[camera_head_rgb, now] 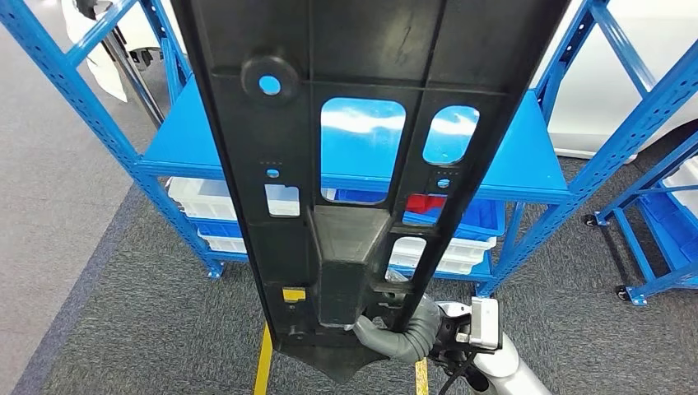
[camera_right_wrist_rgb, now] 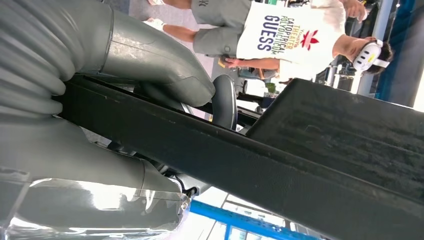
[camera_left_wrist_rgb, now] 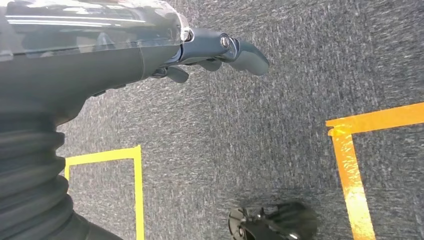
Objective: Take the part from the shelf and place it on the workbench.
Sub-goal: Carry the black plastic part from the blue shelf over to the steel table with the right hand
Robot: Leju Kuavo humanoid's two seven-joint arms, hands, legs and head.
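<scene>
Part: one long black moulded plastic panel (camera_head_rgb: 362, 173) with ribs and cut-out windows. I hold it upright before my head camera, in front of the shelf. It runs from 12 o'clock down to 6 o'clock. Its top is cut off by the frame.
Right hand: my right hand (camera_head_rgb: 409, 329) grips the panel's lower end at about 5 o'clock. In the right wrist view the grey thumb (camera_right_wrist_rgb: 165, 70) lies on one face of the panel (camera_right_wrist_rgb: 260, 160) and darker fingers sit behind it. Most of those fingers are hidden by the panel.
Left hand: my left hand (camera_left_wrist_rgb: 210, 52) hangs over the floor and holds nothing. Its dark fingers (camera_left_wrist_rgb: 247, 55) are extended and only slightly curled. Some fingers are hidden behind the hand's cover.
Shelf: one blue steel rack (camera_head_rgb: 189, 132) stands behind the panel, its middle hidden by it. A second blue rack on castors (camera_head_rgb: 658, 214) is cut off at 3 o'clock.
Bins: white and blue plastic bins (camera_head_rgb: 202, 202) sit on the lower tier. I cannot count them, as the panel hides several.
Floor: grey carpet (camera_left_wrist_rgb: 280, 150) with yellow and orange tape lines (camera_left_wrist_rgb: 137, 190).
People: one person in a white printed shirt (camera_right_wrist_rgb: 290, 32), wearing a headset, stands beyond the panel. A second figure (camera_right_wrist_rgb: 220, 10) behind is cut off.
</scene>
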